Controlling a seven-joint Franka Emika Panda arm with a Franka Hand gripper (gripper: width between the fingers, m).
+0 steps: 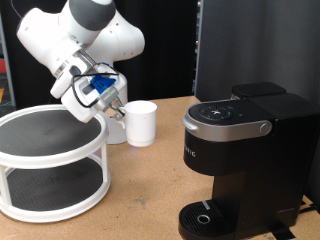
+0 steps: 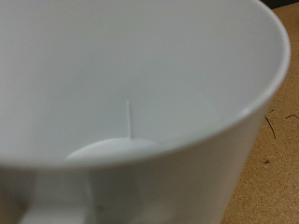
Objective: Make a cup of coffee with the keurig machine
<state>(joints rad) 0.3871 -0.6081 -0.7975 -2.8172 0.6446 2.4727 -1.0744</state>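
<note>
The white cup (image 1: 141, 123) stands upright on the wooden table, to the left of the keurig machine (image 1: 245, 150) in the exterior view. My gripper (image 1: 117, 108) is right at the cup's left side, at rim height, touching or almost touching it. In the wrist view the cup (image 2: 168, 84) fills the frame; its inside is empty and part of its handle (image 2: 42, 201) shows. My fingers do not show there. The black machine has its lid down, and its drip tray (image 1: 205, 218) has nothing on it.
A white round two-tier shelf (image 1: 50, 160) with dark mats stands at the exterior view's left, just below the arm. A black panel (image 1: 255, 45) stands behind the machine. Bare wooden tabletop (image 1: 140, 190) lies between the shelf and the machine.
</note>
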